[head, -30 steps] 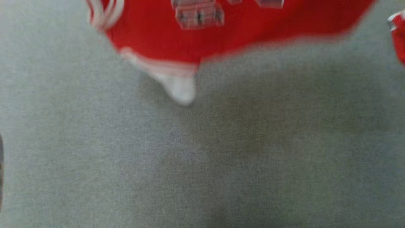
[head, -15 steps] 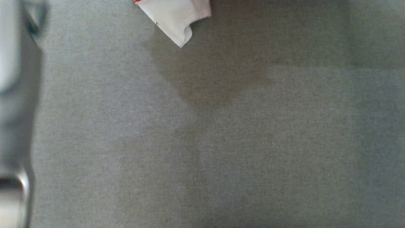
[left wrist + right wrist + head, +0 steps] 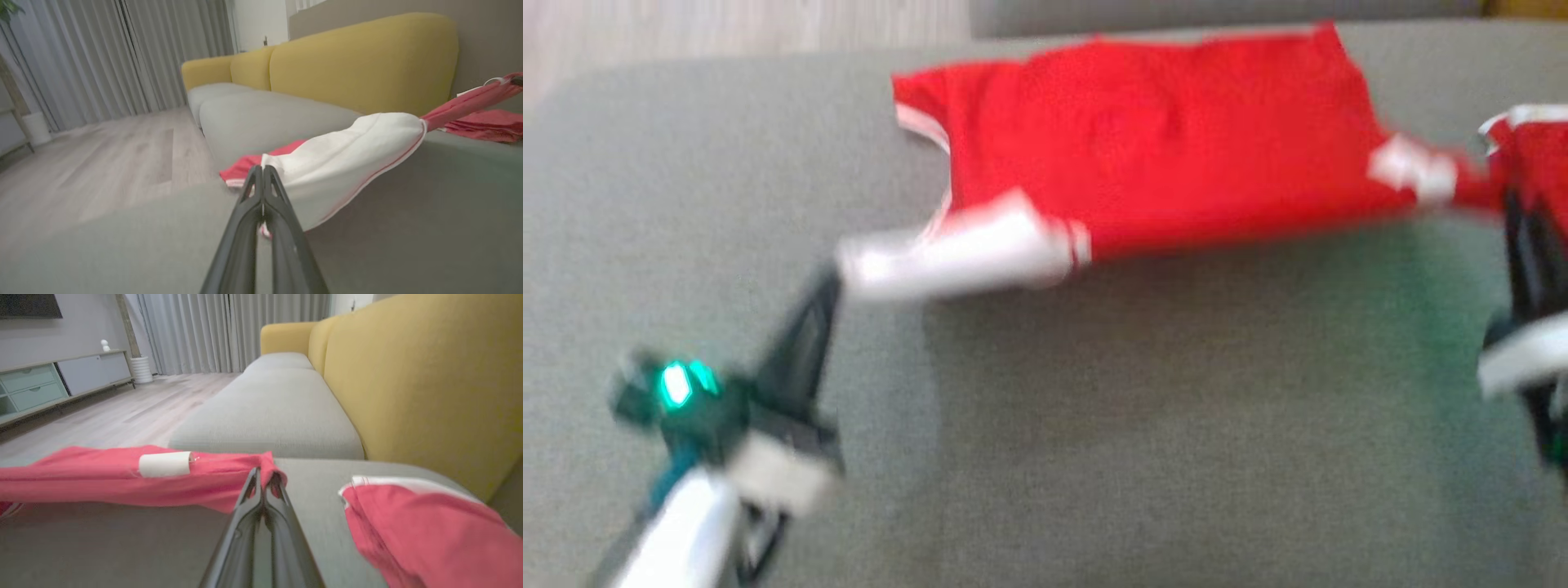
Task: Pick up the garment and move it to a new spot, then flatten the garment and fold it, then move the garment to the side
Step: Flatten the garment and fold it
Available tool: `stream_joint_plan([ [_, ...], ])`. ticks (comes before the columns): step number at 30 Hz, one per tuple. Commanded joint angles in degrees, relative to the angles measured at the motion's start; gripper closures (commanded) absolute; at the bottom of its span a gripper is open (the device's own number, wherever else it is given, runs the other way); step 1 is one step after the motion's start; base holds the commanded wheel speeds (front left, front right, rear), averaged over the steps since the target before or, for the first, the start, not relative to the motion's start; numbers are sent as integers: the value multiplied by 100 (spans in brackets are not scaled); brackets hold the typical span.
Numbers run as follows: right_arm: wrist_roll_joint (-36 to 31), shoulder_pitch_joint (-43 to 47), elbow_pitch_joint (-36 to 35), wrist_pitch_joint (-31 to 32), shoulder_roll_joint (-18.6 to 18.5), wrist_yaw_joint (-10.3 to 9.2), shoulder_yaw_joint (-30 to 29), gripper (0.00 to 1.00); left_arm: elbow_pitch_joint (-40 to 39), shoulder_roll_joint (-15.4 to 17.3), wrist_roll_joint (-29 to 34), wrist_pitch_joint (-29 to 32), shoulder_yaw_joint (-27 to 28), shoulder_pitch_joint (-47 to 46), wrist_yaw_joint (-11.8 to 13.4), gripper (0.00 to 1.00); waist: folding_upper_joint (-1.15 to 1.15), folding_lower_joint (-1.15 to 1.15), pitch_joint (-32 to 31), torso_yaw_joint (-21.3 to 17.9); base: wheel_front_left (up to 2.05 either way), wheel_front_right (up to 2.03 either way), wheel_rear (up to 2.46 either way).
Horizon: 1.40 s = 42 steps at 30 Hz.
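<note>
Your left pincer (image 3: 261,170) is clamped on the garment (image 3: 1160,139) by its white sleeve (image 3: 347,163), your right pincer (image 3: 262,474) on a red edge, cloth taut over the cushion (image 3: 1094,425), another shirt (image 3: 412,526) beside the right.

The garment (image 3: 1160,139) was seen as soft matt red cloth with white trim, the seat cushion (image 3: 1176,408) as coarse grey weave, the floor (image 3: 102,163) as pale wood, and the fingers (image 3: 241,237) of the left gripper (image 3: 262,171) as smooth, faintly glossy dark plastic.

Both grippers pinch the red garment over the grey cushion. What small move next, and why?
Probably lower both together, keeping tension: left gripper and right gripper are shut on opposite ends of the red white-trimmed garment, stretched over the grey upholstered cushion.
</note>
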Motion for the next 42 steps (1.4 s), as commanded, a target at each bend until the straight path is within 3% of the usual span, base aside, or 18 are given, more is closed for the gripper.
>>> stream_joint_plan([
  [1,22,145,-213,-36,-109,37,-29,100,-225,222,-60,-10,211,-64,3,100,0,2,-302,-16,0,0,0],
  [8,-125,1655,-775,-36,109,37,-407,100,-162,260,-281,-10,-55,1276,-27,100,0,2,-620,-61,0,0,0],
  [14,-261,2201,-1183,75,305,37,-697,100,-233,305,-266,7,-67,1444,85,100,0,2,-574,-80,0,0,0],
  [22,-429,1606,-1096,430,553,37,-885,100,45,182,101,55,-180,223,130,100,0,2,-10,-57,0,0,0],
  [32,-411,275,-363,517,500,37,-606,100,1012,-74,592,-3,-448,-1523,37,100,0,2,623,-94,0,0,0],
  [38,-353,-162,8,368,465,37,-396,100,1180,-168,763,-8,-374,-1954,97,100,0,2,780,-99,0,0,0],
  [42,-296,-389,259,239,459,37,-242,100,1318,-205,865,-9,-257,-2036,276,100,0,2,836,-103,0,0,0],
])
